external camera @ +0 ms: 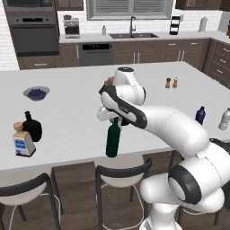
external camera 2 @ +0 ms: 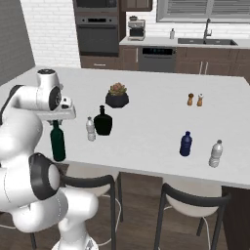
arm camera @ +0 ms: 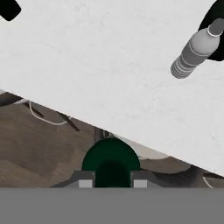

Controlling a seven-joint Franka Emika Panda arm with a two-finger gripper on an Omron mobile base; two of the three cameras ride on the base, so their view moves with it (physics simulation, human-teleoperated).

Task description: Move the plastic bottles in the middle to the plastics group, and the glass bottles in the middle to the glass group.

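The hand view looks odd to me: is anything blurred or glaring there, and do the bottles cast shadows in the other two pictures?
Hand view: sharp, no glare; the green bottle looms large between the hand's fingertips, foreshortened from above. Left base view: flat, even light, only a faint shadow under the black flask. Right base view: equally soft light, no glare on the counter, slight pixel coarseness on the small clear bottle.

blue label (external camera: 19, 144) on square bottle, nothing legible

Glossy white rounded arm (external camera: 179, 130) segments, dark bands at the joints, bulbous white base housing
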